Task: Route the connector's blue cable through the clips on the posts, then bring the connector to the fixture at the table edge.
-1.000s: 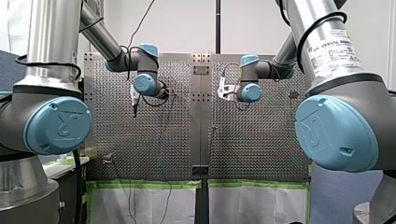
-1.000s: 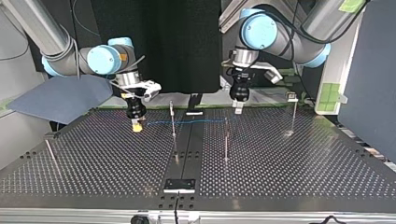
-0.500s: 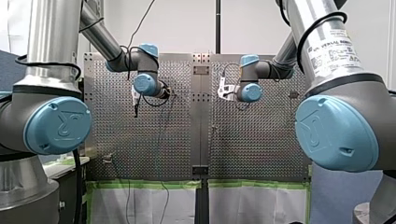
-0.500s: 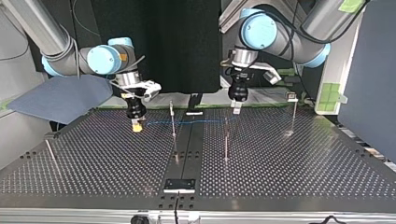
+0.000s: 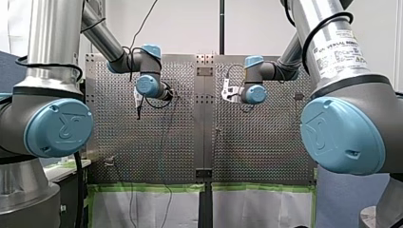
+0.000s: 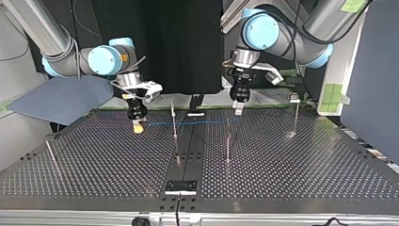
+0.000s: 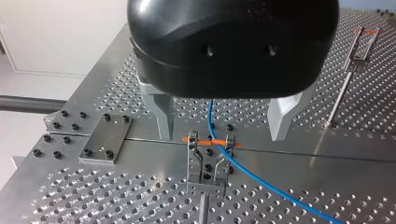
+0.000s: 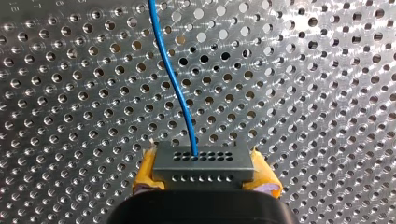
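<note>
Connector [image 8: 203, 161]: small grey rectangular block, matte, two rows of tiny round holes on its face; clamped in my right gripper [image 8: 203, 169] btwn soft yellow pads [image 8: 147, 171] that bulge out at both sides. Blue cable [image 8: 170, 74], thin & glossy, leaves a middle hole & curves away over the perforated metal table [image 8: 303, 93], shiny w/ brushed glints. My left gripper [image 7: 222, 137]: rounded black shell, two flat tapered metal fingers [image 7: 161, 116] spread wide, gripping nothing; cable runs down btwn them untouched, passing a forked metal clip [image 7: 208, 163] w/ orange mark atop a thin post [image 7: 204, 210]; in the clip or just beside it, cannot tell. Only the top view gives the whole span: cable strung nearly level from right gripper at its left toward left gripper at its right; flat dark fixture [image 6: 180, 187] at the near edge, well apart from connector. Front view: cable too fine to tell.
</note>
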